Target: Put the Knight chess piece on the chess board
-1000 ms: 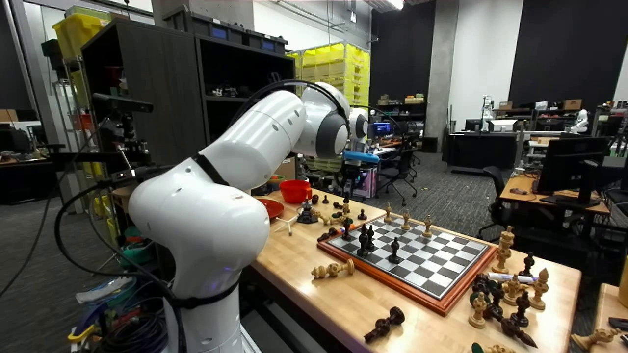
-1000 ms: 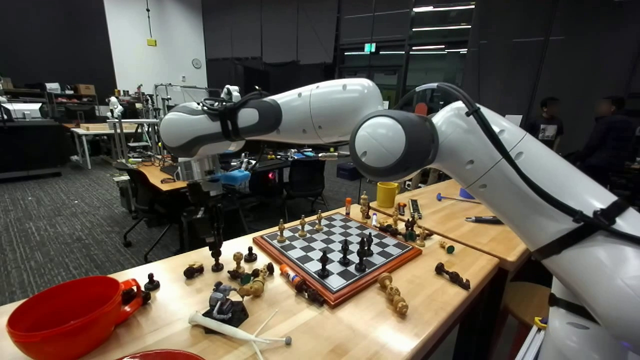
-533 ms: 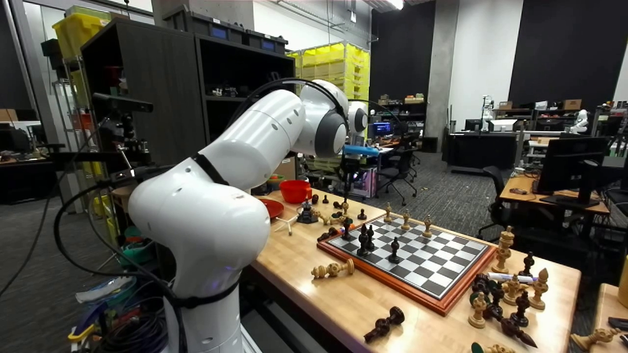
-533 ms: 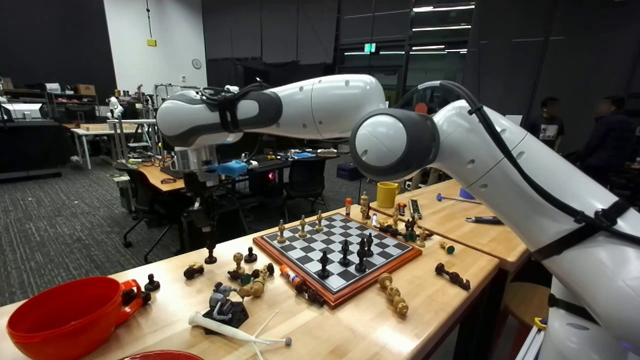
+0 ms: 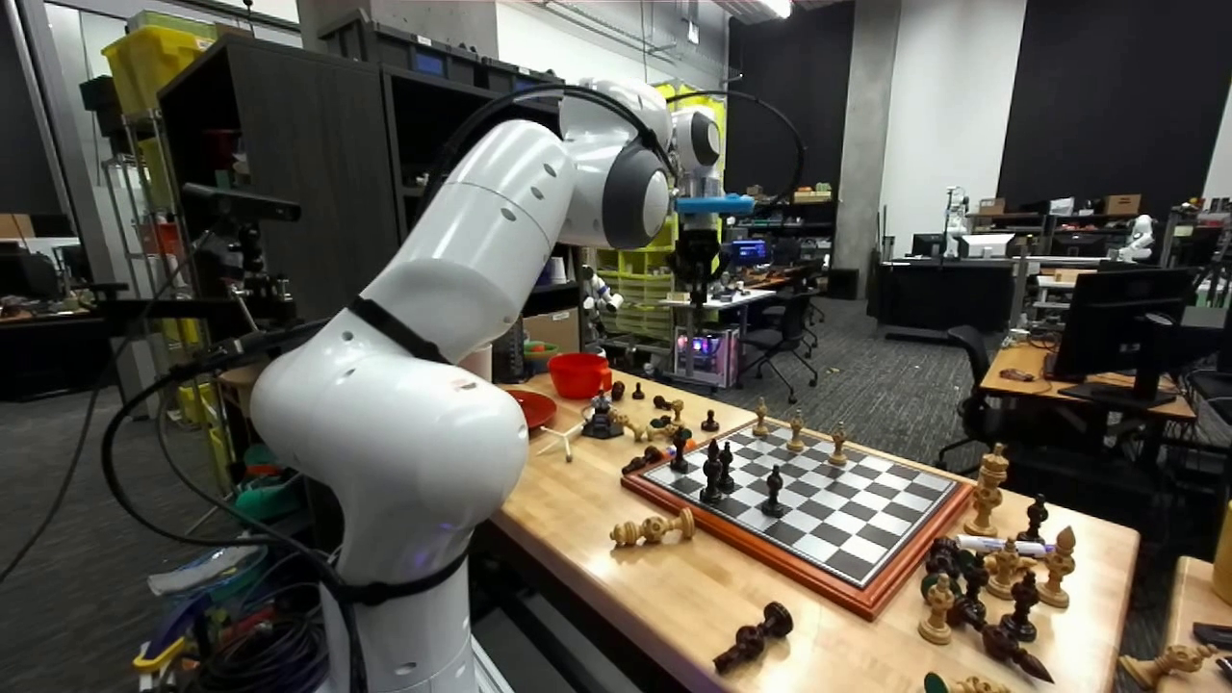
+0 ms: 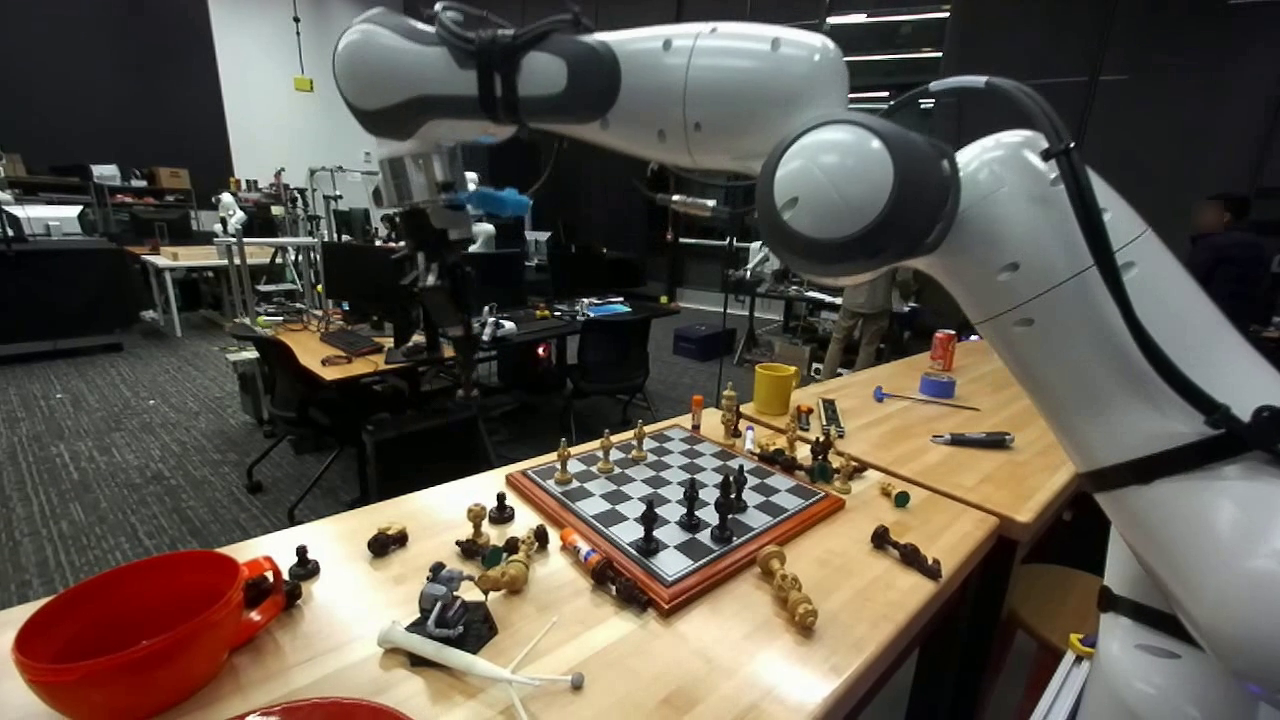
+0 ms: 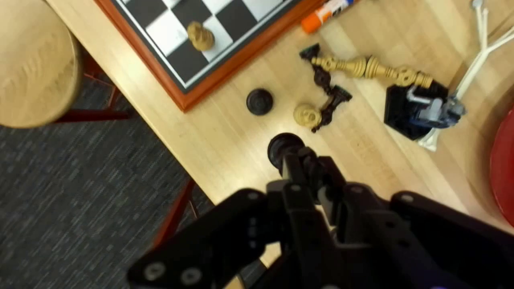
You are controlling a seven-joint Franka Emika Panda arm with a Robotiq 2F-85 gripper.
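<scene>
My gripper (image 7: 311,160) is shut on a dark brown chess piece (image 7: 284,146). The piece hangs down between the fingertips, its round base showing; its head is hidden, so I cannot confirm it is the knight. In an exterior view the gripper (image 6: 458,335) is high above the table's far edge, with the piece a dark blur below it. In another exterior view the gripper (image 5: 695,289) is also dark. The chess board (image 6: 755,560) lies flat on the table, away from the gripper. Three light pieces and several dark ones stand on it. Its corner border (image 7: 249,54) shows in the wrist view.
A small dark pawn (image 7: 260,101) and a light piece (image 7: 307,115) stand near the board, with several pieces lying beside them. A figurine (image 6: 445,605), a glue stick (image 6: 580,548), and a red cup (image 6: 140,630) are on the table. A light piece (image 5: 654,528) lies before the board.
The arm and gripper have risen well above the table. The dark piece, low at the table's far edge half a second ago, has come up with the gripper. The board has not moved.
</scene>
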